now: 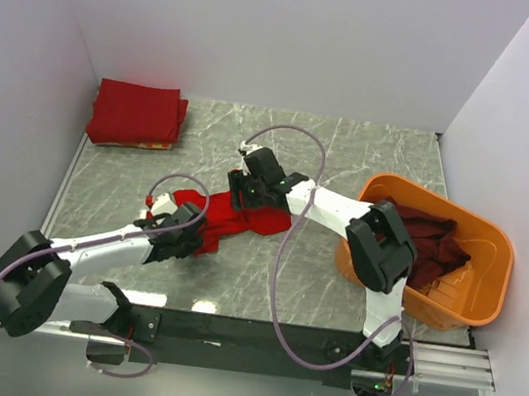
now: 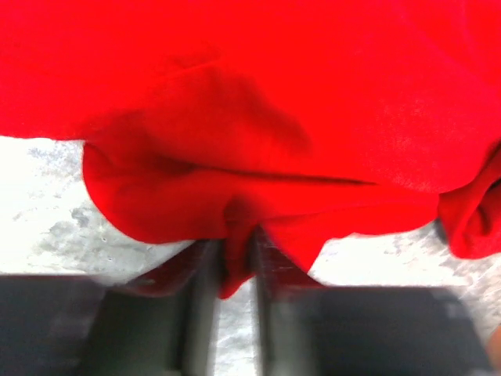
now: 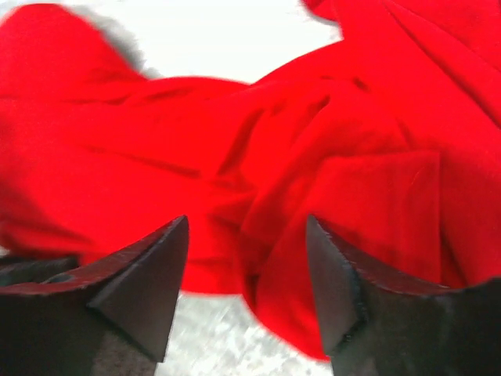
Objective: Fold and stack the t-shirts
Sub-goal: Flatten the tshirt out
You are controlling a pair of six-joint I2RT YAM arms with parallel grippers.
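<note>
A crumpled bright red t-shirt [image 1: 232,218] lies on the marble table [image 1: 368,163] between my two grippers. My left gripper [image 1: 186,231] is shut on an edge of this shirt; in the left wrist view a fold of red cloth [image 2: 235,251] is pinched between the fingers. My right gripper [image 1: 246,191] is open at the shirt's far side; in the right wrist view its fingers [image 3: 149,274] straddle bunched red cloth [image 3: 313,196] without closing on it. Folded red t-shirts [image 1: 136,114] are stacked at the back left. Dark maroon t-shirts [image 1: 425,245] lie in the tub.
An orange plastic tub [image 1: 474,287] stands at the right, tilted against the wall side. White walls close in the table on the left, back and right. A black rail [image 1: 254,339] with the arm bases runs along the near edge.
</note>
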